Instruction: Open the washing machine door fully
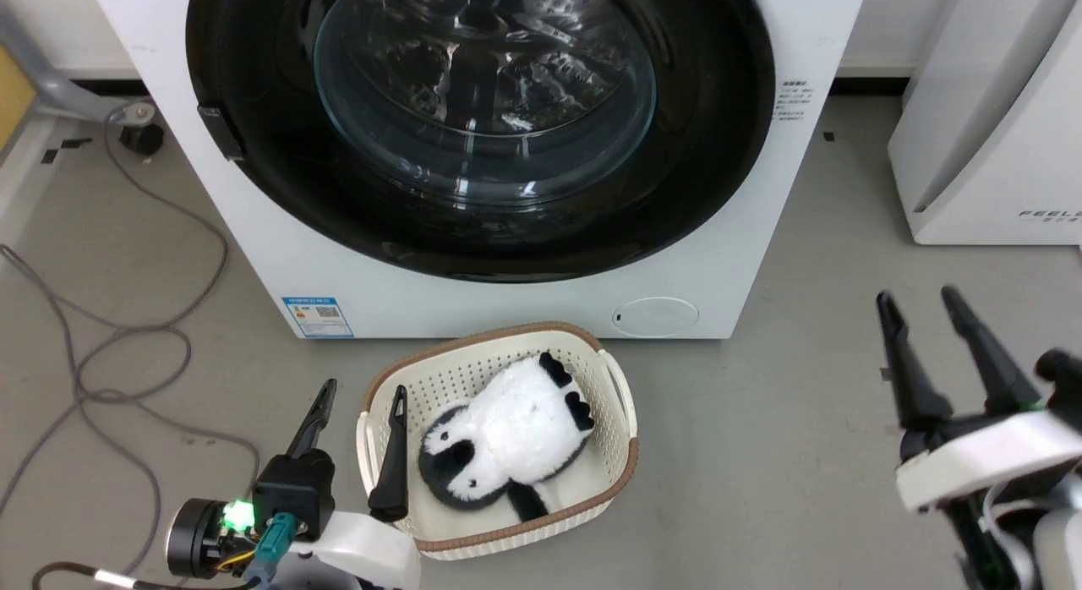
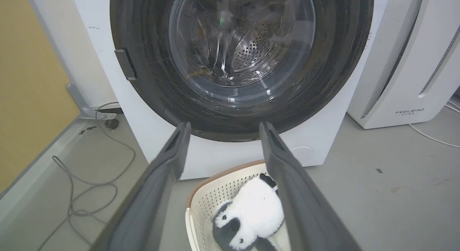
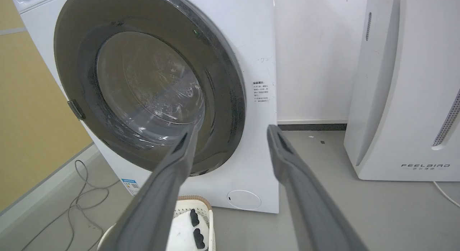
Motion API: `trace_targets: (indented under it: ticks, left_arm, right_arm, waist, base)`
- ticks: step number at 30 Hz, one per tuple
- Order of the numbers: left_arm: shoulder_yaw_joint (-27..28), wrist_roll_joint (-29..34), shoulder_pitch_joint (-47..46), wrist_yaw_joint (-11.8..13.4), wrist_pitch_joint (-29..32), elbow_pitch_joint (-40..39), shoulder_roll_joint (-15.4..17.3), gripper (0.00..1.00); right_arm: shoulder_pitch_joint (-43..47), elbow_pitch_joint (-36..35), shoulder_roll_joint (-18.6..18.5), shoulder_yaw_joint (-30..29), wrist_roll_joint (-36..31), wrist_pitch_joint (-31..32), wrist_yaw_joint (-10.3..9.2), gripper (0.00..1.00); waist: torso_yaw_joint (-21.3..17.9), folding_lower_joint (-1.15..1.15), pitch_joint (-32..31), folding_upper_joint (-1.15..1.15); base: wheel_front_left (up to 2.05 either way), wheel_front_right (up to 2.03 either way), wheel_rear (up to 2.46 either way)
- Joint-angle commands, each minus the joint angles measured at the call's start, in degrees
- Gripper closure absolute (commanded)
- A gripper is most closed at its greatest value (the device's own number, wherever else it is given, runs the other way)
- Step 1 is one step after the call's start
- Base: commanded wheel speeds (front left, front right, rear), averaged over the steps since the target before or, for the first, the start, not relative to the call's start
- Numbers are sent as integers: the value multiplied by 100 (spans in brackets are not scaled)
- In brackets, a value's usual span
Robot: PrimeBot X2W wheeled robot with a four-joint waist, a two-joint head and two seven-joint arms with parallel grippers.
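Observation:
The white washing machine [image 1: 254, 226] fills the top of the head view, and its round glossy black door [image 1: 702, 167] with the bulging glass bowl lies flat against the front, closed. A small dark handle tab [image 1: 218, 132] sits on the door's left edge. My left gripper [image 1: 359, 396] is open at the lower left, one finger over the basket rim, well below the door. At the lower right my right gripper [image 1: 921, 307] is open and empty, away from the machine. The door [image 2: 151, 78] faces the left wrist camera; the door [image 3: 222, 100] appears obliquely in the right wrist view.
A cream basket [image 1: 621, 455] holding a black-and-white plush toy [image 1: 507, 442] stands on the grey floor right in front of the machine. Grey cables [image 1: 110, 336] loop on the floor at left. A white FEELBIRD appliance [image 1: 989, 125] stands at right.

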Motion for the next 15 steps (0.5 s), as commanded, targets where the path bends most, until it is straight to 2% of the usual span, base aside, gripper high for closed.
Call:
trace_targets:
  ticks: [1,15]
  left_arm:
    - [-22,-25,-121,20,-53,-5,9,0]
    - [-226,-42,-304,73,-221,-57,9,0]
  right_arm:
    - [-174,28,-76,-33,164,34,-2,0]
    - [-1284,473,-300,-496,1367,527,-2,0]
  waist:
    - [21,0,40,0]
    - [198,0,409,0]
  base:
    - [0,0,0]
    - [0,0,0]
